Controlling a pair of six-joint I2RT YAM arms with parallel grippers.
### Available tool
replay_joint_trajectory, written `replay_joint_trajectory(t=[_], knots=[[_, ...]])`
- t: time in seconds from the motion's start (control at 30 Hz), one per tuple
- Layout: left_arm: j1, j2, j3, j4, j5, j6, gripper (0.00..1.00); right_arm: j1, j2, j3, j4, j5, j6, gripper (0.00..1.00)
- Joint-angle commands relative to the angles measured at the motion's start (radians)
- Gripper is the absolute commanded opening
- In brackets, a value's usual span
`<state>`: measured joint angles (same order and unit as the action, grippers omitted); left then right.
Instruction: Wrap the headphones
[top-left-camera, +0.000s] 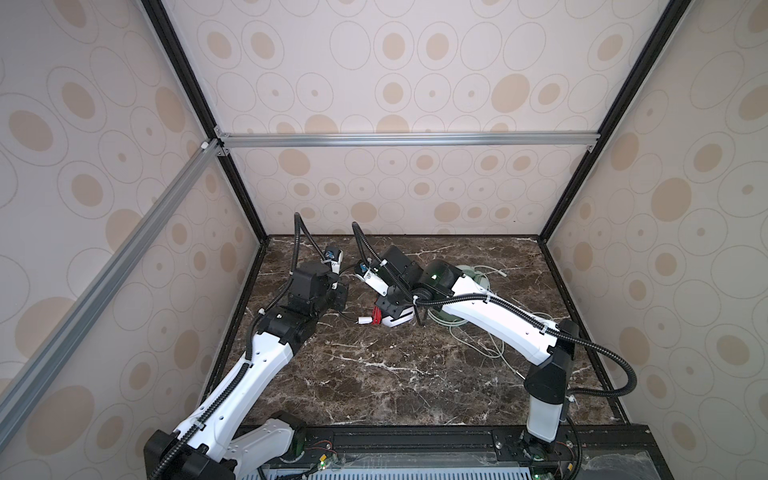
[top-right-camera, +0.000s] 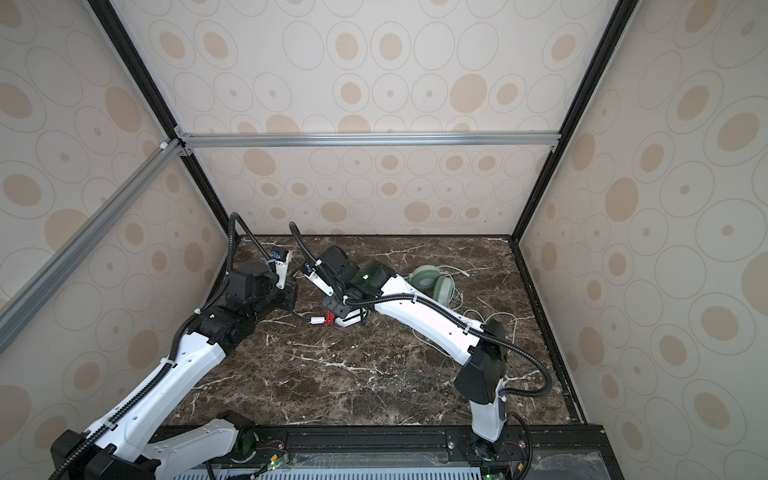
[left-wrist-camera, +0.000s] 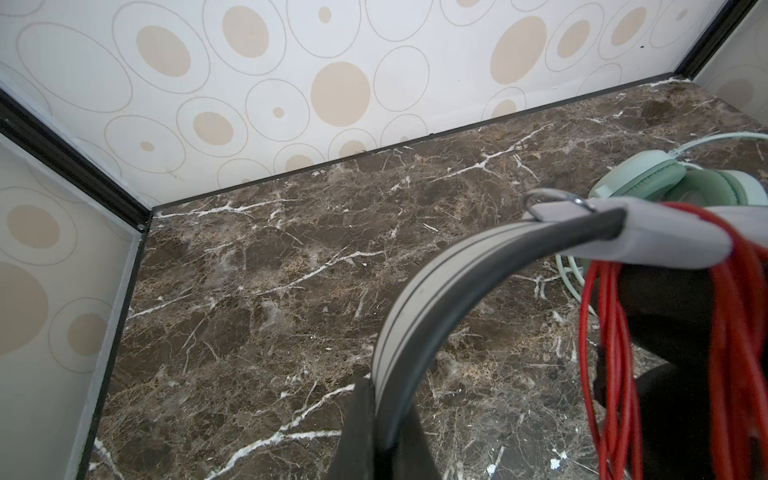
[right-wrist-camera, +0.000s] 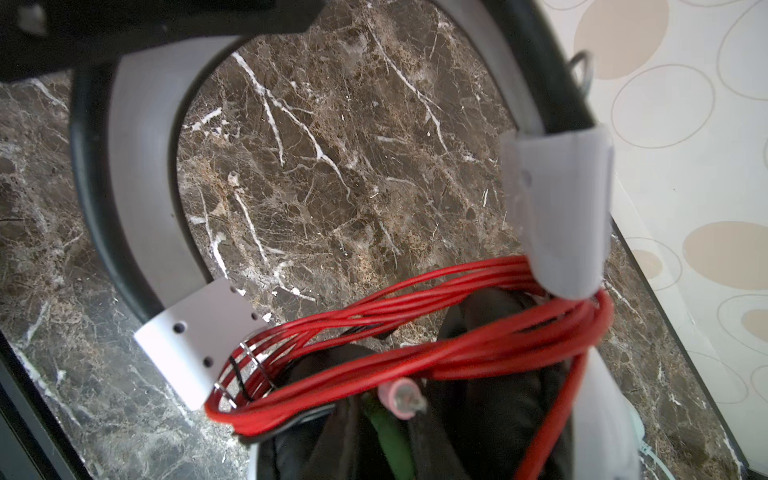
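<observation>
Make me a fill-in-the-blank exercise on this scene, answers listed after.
The left hand grips the white headset by its ____.
The cable coiled on the white headset is ____.
The mint-green headset lies on the table on the ____ arm's side.
Missing: headband; red; right.

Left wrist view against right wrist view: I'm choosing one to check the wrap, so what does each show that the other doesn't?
Only the left wrist view shows the mint-green headset lying on the table and the left gripper shut on the white headband. Only the right wrist view shows the plug end and the slider with holes. Both show the white headband and the red cable looped around its arms.
</observation>
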<state>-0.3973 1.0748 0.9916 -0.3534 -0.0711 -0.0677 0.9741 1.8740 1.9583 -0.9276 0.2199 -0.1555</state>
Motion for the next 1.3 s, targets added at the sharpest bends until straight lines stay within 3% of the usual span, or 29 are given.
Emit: replay_joint_trajectory(t=[0.0, 0.4, 0.6, 0.7, 1.13, 1.27], knots=[[-0.012, -0.027, 0.012, -0.031, 0.099, 0.008, 0.00, -0.034, -0.017, -0.004, 0.065, 0.106, -0.009, 0.20], [-0.001, -0.038, -0.007, -0.039, 0.107, -0.034, 0.00, -0.033, -0.144, -0.188, 0.205, 0.038, -0.011, 0.25], [0.006, -0.045, -0.013, -0.027, 0.152, -0.065, 0.00, -0.032, -0.183, -0.245, 0.259, 0.021, -0.016, 0.37], [0.010, -0.049, -0.012, -0.024, 0.158, -0.075, 0.00, -0.034, -0.196, -0.268, 0.277, 0.024, -0.031, 0.51], [0.026, -0.053, -0.007, -0.021, 0.233, -0.101, 0.00, -0.031, -0.273, -0.366, 0.377, 0.090, -0.103, 0.52], [0.030, -0.038, 0.004, -0.028, 0.247, -0.096, 0.00, -0.030, -0.323, -0.416, 0.441, 0.047, -0.162, 0.53]])
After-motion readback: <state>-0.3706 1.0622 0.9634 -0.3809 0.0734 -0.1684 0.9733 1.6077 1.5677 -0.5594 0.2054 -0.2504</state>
